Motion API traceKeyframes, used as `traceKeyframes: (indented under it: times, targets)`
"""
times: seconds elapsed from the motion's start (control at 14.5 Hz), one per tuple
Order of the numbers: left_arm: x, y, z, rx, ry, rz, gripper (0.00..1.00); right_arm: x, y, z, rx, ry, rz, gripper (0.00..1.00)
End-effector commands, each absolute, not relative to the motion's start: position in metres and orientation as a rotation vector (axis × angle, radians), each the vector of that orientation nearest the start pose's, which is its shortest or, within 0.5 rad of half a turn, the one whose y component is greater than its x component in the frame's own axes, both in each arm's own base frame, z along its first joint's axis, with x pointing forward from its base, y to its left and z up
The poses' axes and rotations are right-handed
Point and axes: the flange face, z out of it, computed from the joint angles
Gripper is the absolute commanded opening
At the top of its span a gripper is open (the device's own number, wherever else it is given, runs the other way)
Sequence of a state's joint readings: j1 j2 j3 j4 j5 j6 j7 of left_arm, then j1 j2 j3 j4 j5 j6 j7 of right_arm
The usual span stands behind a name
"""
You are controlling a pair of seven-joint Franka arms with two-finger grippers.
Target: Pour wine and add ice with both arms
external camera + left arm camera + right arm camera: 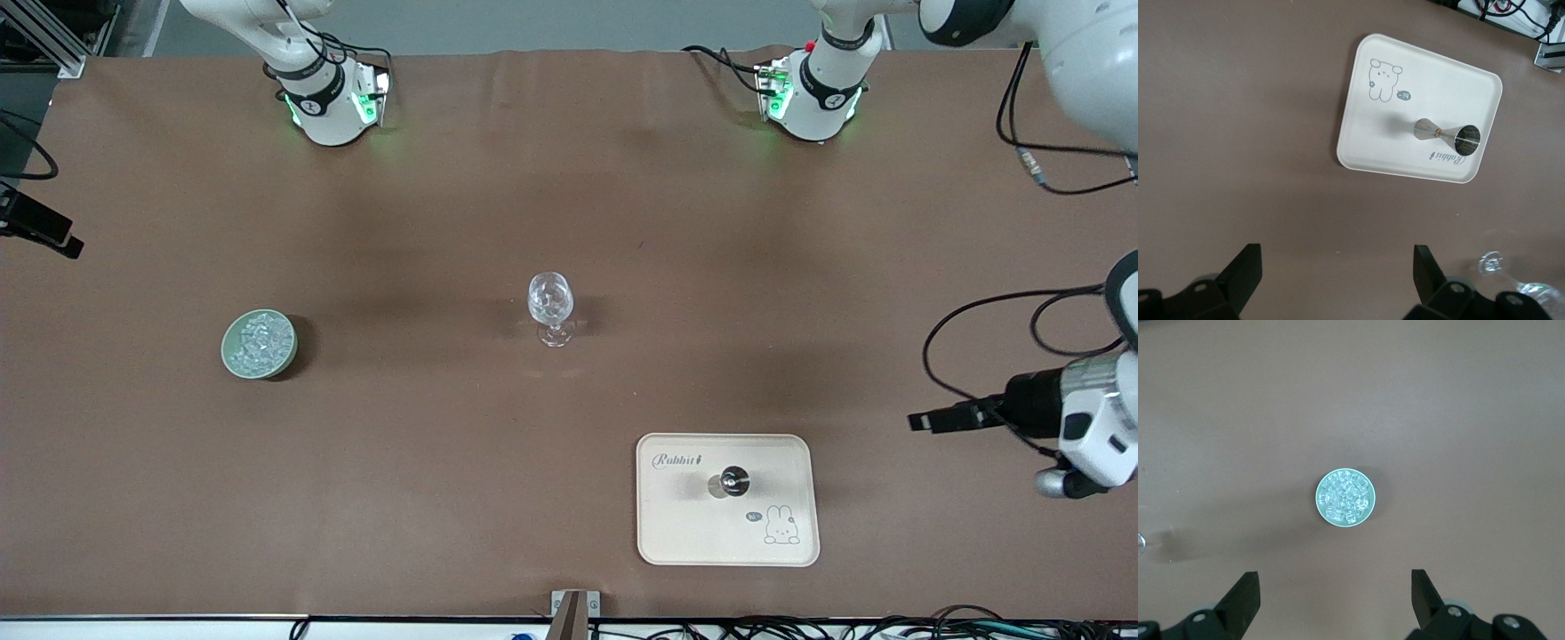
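Note:
A pale green bowl (229,356) holds several small clear chunks of ice (260,340) toward the right arm's end of the table. A clear stemmed glass (549,300) stands upright at the table's middle. A small metal jigger (731,483) stands on a cream tray (676,533). My left gripper (925,420) is open and empty, high over the left arm's end of the table; its wrist view shows the gripper (1338,257), the jigger (1448,133) and the glass (1491,262). My right gripper (1335,583) is open and empty, high above the ice (1346,496).
The tray (1358,133) has a rabbit drawing and lies nearer the front camera than the glass. Both arm bases (329,107) (813,98) stand at the table's edge. Cables hang at the left arm's end (1049,178). A metal bracket (573,609) sits at the nearest edge.

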State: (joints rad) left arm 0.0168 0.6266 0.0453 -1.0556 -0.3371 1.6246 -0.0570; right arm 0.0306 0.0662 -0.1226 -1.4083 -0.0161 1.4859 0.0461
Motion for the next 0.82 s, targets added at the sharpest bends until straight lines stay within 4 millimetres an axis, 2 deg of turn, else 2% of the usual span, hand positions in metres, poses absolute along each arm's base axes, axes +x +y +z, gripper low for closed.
traceKeyframes:
  times: [0.0, 0.07, 0.14, 0.21, 0.34, 0.48, 0.62, 0.76]
  targets:
    - [0.7, -0.025, 0.53, -3.353, -0.085, 0.012, 1.0, 0.554, -0.048, 0.658, -3.172, 0.192, -0.016, 1.0]
    - [0.696, -0.035, 0.543, -3.315, -0.043, -0.019, 1.0, 0.555, -0.048, 0.657, -3.172, 0.192, -0.014, 1.0]
    - [0.685, -0.061, 0.568, -3.261, 0.039, -0.072, 1.0, 0.555, -0.048, 0.657, -3.172, 0.194, -0.014, 1.0]
    - [0.678, -0.071, 0.579, -3.211, 0.081, -0.084, 1.0, 0.555, -0.048, 0.658, -3.172, 0.194, -0.018, 1.0]
    - [0.662, -0.075, 0.602, -3.19, 0.091, -0.075, 1.0, 0.555, -0.048, 0.658, -3.172, 0.197, -0.021, 1.0]
    - [0.637, -0.067, 0.619, -3.187, 0.1, -0.056, 1.0, 0.555, -0.048, 0.659, -3.172, 0.197, -0.023, 1.0]
    - [0.605, -0.065, 0.616, -3.156, 0.107, -0.037, 1.0, 0.555, -0.048, 0.659, -3.172, 0.197, -0.023, 1.0]
    - [0.557, -0.071, 0.606, -3.125, 0.146, -0.105, 1.0, 0.555, -0.048, 0.658, -3.172, 0.197, -0.021, 1.0]
